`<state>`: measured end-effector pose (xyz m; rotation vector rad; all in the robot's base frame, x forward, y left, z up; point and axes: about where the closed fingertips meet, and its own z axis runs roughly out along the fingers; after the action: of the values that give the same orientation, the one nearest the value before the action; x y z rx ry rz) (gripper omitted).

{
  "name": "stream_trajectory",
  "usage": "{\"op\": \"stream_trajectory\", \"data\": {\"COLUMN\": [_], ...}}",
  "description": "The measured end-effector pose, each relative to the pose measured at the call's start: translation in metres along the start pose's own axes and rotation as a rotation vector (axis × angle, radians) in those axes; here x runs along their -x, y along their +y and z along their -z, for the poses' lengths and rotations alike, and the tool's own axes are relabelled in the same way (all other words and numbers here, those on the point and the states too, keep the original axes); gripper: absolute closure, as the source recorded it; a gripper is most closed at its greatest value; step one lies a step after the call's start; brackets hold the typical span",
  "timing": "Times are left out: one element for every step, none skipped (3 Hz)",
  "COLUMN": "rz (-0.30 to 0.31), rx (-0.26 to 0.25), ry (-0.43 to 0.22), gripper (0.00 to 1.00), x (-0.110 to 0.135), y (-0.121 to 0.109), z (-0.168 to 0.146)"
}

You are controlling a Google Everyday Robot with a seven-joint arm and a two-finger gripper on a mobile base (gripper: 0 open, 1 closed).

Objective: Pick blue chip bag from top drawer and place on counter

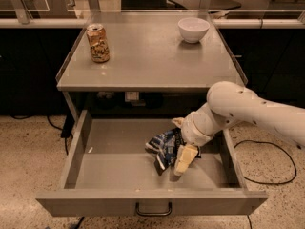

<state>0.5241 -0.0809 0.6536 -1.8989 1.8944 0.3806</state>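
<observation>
Standing in front of the unit, I see the top drawer (76,149) pulled fully out, its flat front panel and small dark handle (153,209) nearest me. The blue chip bag (164,144) is inside the drawer, right of the drawer's middle and about midway between its front panel and its back. It is crumpled and bunched, with white lettering on the dark foil and a pale edge showing on its left.

The gripper (172,163) is down inside the drawer too, at the bag's right side. One cream finger (186,157) shows plainly, angled downward and pressed against the bag, and the foil is gathered against it, but the pincer is open, not pinched onto the bag. Whether the bag rests on the drawer floor or hangs just above it, I cannot tell.

The white arm (248,111) comes in from beyond the drawer's right wall, crossing over that wall to reach the bag.

Directly above the drawer's back half sits the counter (147,66). On it, above the drawer's left side, a tan drink can (97,43) stands upright. Above the drawer's right side, farther back, a white bowl (193,29) sits upright. The two are well apart.

A dark cable (285,156) loops on the speckled floor (28,166) beside the drawer's right wall.
</observation>
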Motion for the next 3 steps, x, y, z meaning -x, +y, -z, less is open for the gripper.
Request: {"op": "stream_trajectory", "data": {"rz": [0.000, 0.025, 0.055], "rx": [0.000, 0.013, 0.040], "ry": [0.000, 0.001, -0.004], "gripper": [0.00, 0.00, 0.00], "x": [0.000, 0.004, 0.006], "y": [0.000, -0.003, -0.014], "z": [0.000, -0.016, -0.056]}}
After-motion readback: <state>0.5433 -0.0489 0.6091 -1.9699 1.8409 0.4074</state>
